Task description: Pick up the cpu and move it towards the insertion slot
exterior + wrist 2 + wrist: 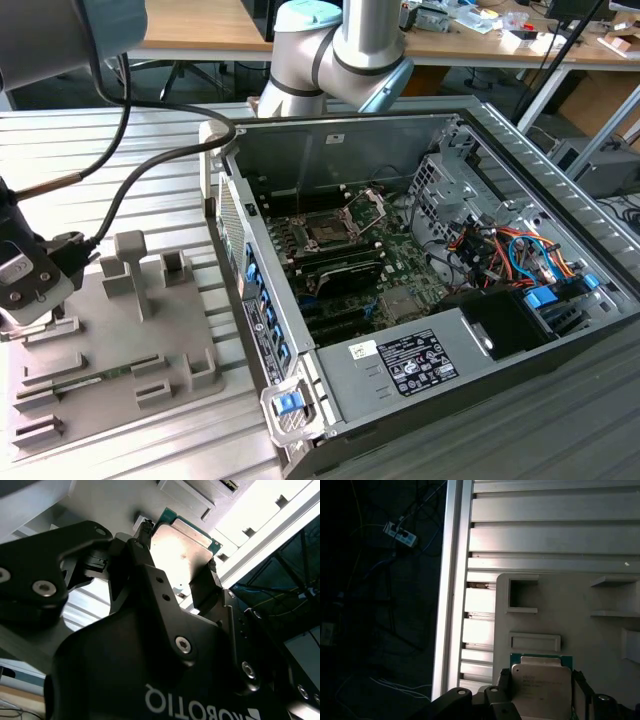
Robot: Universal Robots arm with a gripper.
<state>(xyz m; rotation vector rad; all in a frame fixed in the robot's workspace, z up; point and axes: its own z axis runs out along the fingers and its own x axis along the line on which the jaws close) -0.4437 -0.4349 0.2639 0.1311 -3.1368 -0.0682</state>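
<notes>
In both wrist views the gripper point(178, 546) pinches the cpu point(540, 690) by two opposite edges over the grey tray point(560, 605), at the exterior view's left, well apart from the insertion slot point(330, 232) mid-frame inside the open computer case point(330, 150).

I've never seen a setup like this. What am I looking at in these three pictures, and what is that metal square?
It is a robot arm with a two-fingered hand. The exterior view comes from a camera off the arm: an open computer case, its insertion slot on the green board, beside a grey tray holding a memory stick. Both wrist views come from cameras riding on the arm. They show the hand's fingers closed on two edges of the cpu, that metal square, over the tray.
</notes>
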